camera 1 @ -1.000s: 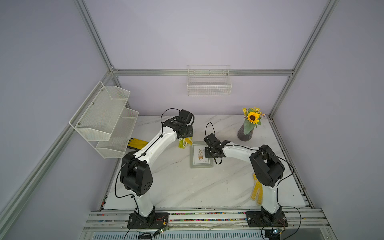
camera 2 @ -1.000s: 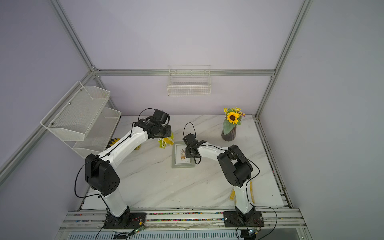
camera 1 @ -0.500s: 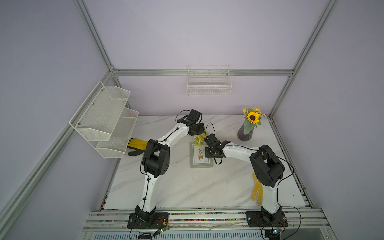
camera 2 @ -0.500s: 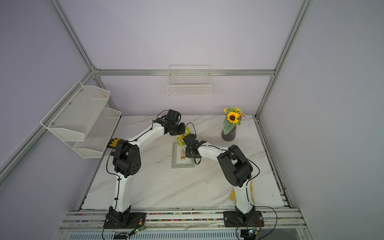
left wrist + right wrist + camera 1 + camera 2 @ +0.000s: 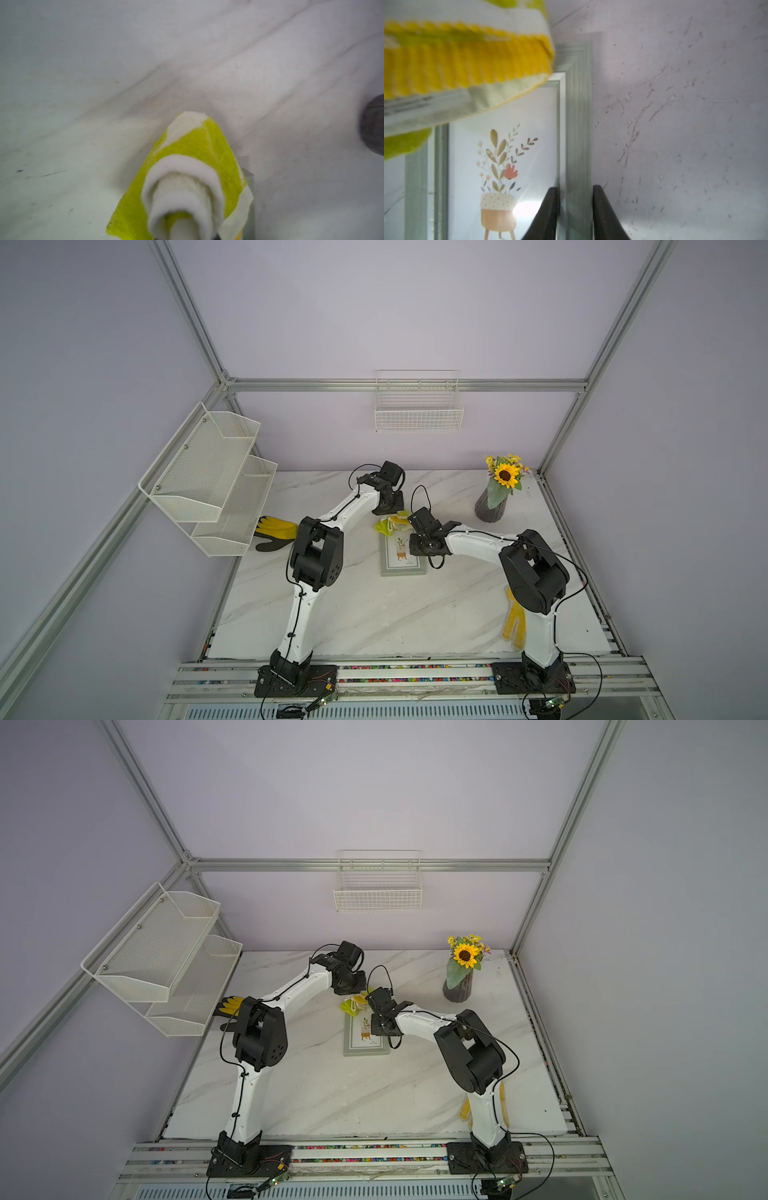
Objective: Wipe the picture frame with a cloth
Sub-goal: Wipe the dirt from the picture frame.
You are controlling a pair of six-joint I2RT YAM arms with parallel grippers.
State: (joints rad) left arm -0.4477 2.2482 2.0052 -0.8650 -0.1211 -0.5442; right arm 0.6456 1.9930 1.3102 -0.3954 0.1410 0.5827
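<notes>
Right now, left fingers (image 5: 390, 508): clenched on the cloth (image 5: 187, 166), mostly buried in its folds in the left wrist view.
cloth: lime-green and yellow with white bands, bunched into a roll around the left fingers; hangs below them, loose edge over the end of the picture frame (image 5: 399, 562) farthest from the arm bases.
right fingers: at the picture frame, part open astride one long side rail, one finger on the glass side, its partner on the outer side.
picture frame: flat on the table (image 5: 374, 614), face up, grey-green with a white mat and a potted-plant print; reaches from the right fingers out to just below the left fingers.
table: white marble look, scuffed beside the right fingers.
vase (image 5: 490, 506): dark, holding a sunflower, well apart from both pairs of fingers, beyond the right ones.
yellow rubber glove (image 5: 276, 529): well apart from the left fingers, on the side away from the right fingers.
mesh glove (image 5: 515, 622): yellow, far behind the right fingers, by that arm's base.
</notes>
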